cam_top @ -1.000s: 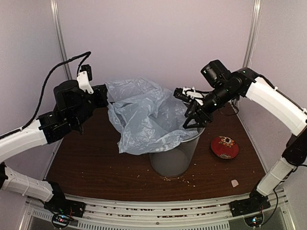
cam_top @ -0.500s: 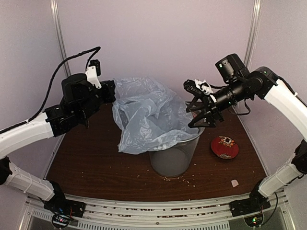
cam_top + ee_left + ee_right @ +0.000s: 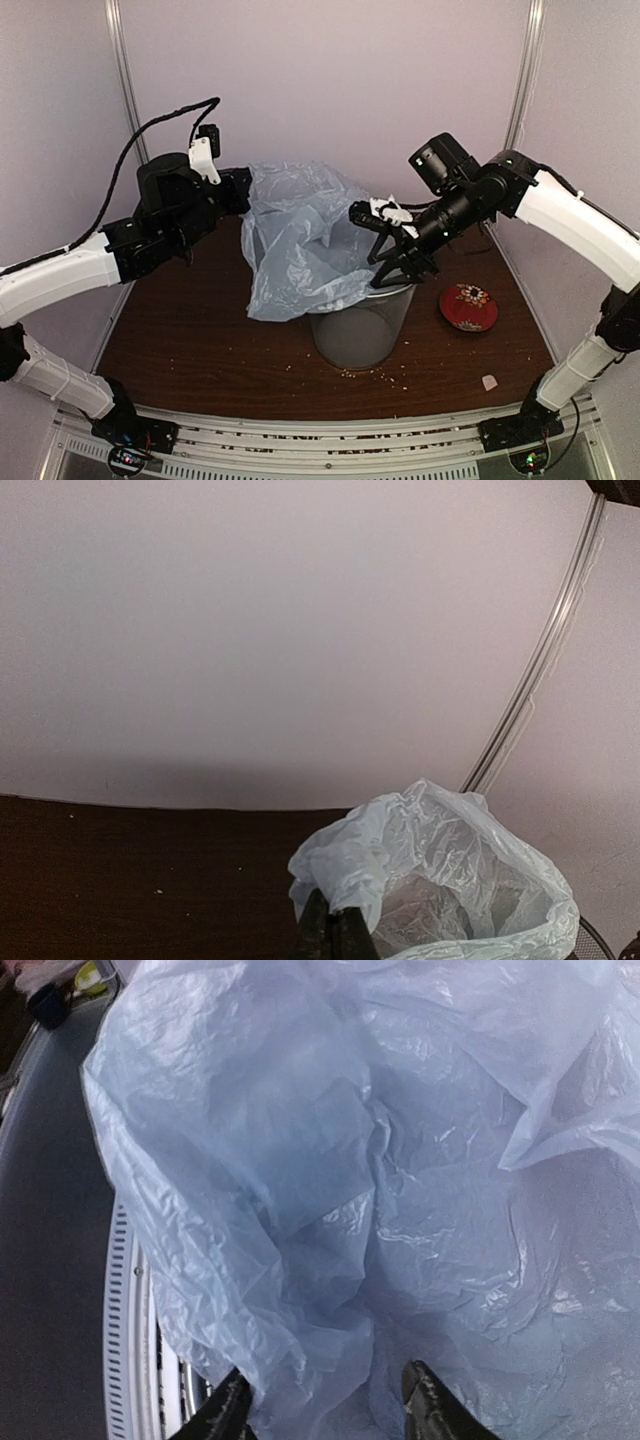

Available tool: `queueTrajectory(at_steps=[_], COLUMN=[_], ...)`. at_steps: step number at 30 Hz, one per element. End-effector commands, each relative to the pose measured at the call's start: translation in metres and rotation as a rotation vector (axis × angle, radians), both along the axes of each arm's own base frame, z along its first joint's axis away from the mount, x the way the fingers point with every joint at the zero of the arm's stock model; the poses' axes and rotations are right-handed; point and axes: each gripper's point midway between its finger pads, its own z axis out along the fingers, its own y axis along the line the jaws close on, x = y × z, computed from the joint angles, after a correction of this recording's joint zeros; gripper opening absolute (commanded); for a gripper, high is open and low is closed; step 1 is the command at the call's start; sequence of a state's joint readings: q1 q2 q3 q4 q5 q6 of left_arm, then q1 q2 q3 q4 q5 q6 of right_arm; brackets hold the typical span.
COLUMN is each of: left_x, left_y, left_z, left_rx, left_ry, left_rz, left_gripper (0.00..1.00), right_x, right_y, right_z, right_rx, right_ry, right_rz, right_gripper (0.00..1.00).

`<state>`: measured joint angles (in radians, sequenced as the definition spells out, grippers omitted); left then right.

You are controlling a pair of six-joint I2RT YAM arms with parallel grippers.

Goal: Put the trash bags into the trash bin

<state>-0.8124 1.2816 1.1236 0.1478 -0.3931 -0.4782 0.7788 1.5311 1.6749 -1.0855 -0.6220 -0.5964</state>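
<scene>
A: Where is the trash bag point(image 3: 300, 240) found?

B: It is spread over the mouth of the trash bin point(image 3: 362, 335), which stands upright near the middle of the table point(image 3: 200, 340). Much of the plastic is draped over the bin's left rim, and its far-left edge is held up above the table.

A: By what is that edge held?

B: By the left gripper point(image 3: 333, 935). Its jaws are seen pressed together on a fold of the plastic.

A: And the right gripper point(image 3: 325, 1410)?

B: Its jaws are spread apart above the bin's right rim, with wrinkled plastic lying between them. No pinch can be made out.

A: What else is seen?

B: A red dish point(image 3: 469, 307) is set on the table to the right of the bin, apart from it.
</scene>
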Motion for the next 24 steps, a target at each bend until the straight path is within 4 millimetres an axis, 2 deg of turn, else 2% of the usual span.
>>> queueTrajectory(at_steps=[1,4,7,10,14,16,18,21,24], left_x=[0.002,0.002,0.002,-0.001,-0.003,-0.007,-0.011,-0.020,-0.039], left_y=[-0.008,-0.015,-0.023,-0.037,-0.055,-0.060,-0.065,-0.070,-0.068], left_z=[0.024,0.024,0.022,0.019,0.006,0.006,0.007,0.019,0.045], left_rx=[-0.061,-0.063,-0.082,-0.111,-0.147,-0.179,-0.199,-0.219,-0.232], left_ry=[-0.055,-0.054,-0.045,-0.033,0.010,0.009,0.004,-0.034,-0.123], left_rz=[-0.035,-0.066,-0.101,-0.168,-0.253,-0.294,-0.329,-0.394,-0.465], left_gripper=[0.00,0.00,0.00,0.00,0.00,0.00,0.00,0.00,0.00], right_x=[0.018,0.027,0.036,0.048,0.061,0.065,0.064,0.057,0.051], right_y=[0.011,0.013,0.010,0.002,-0.012,-0.020,-0.023,-0.027,-0.032], right_z=[0.008,0.013,0.013,0.005,-0.024,-0.041,-0.048,-0.047,-0.038], right_rx=[0.020,0.041,0.035,0.013,-0.057,-0.112,-0.139,-0.163,-0.175], right_ry=[-0.026,-0.035,-0.041,-0.051,-0.052,-0.066,-0.070,-0.073,-0.083], right_rz=[-0.072,-0.117,-0.154,-0.195,-0.238,-0.251,-0.247,-0.219,-0.200], right_gripper=[0.42,0.26,0.20,0.19,0.19,0.20,0.21,0.23,0.26])
